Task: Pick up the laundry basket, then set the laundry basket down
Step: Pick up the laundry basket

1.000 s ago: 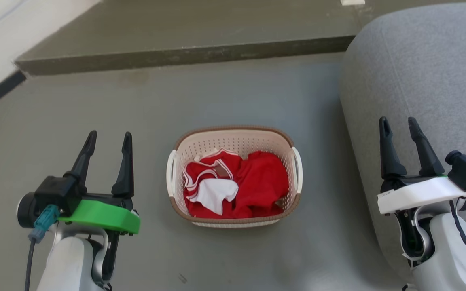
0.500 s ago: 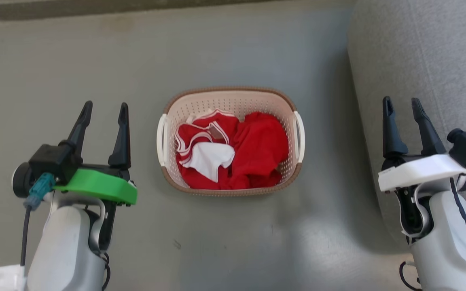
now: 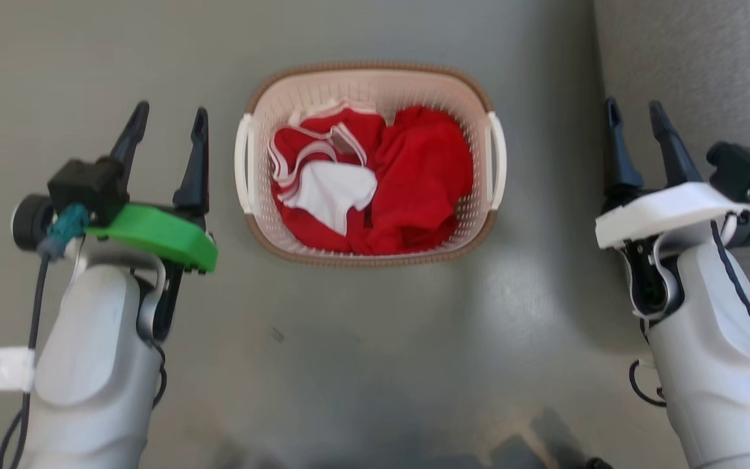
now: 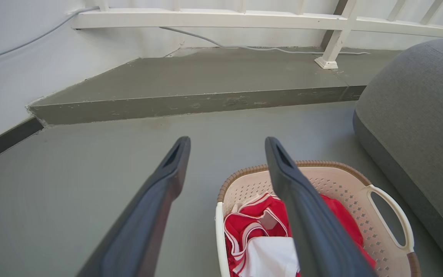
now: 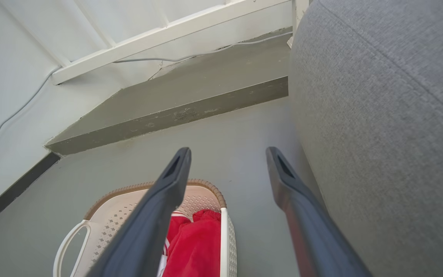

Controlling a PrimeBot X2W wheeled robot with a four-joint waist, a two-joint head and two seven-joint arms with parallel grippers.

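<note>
Hovering on either side of the laundry basket (image 3: 362,259), the two arms are preparing for the pick-up. The basket is sitting on the grey floor (image 3: 375,339), towards the far middle of the head view, with red and white clothes (image 3: 424,169) lying inside it.

The left gripper (image 3: 172,112) is hanging just left of the left handle (image 3: 242,163), its fingers spread and holding nothing. The right gripper (image 3: 632,105) is hanging right of the right handle (image 3: 497,159), near the edge of a grey cushion (image 3: 694,58), and is likewise spread and empty.

To do this step well, each gripper should probably be lowering to its loop handle, with both closing together so the basket is rising level. The right arm is working with little room beside the cushion.

The head view is giving the top-down spacing between grippers and handles. The wrist views are adding the far end of the room: a raised step (image 4: 190,104), a white railing (image 4: 206,17) and a cable (image 4: 221,40) along the wall.
</note>
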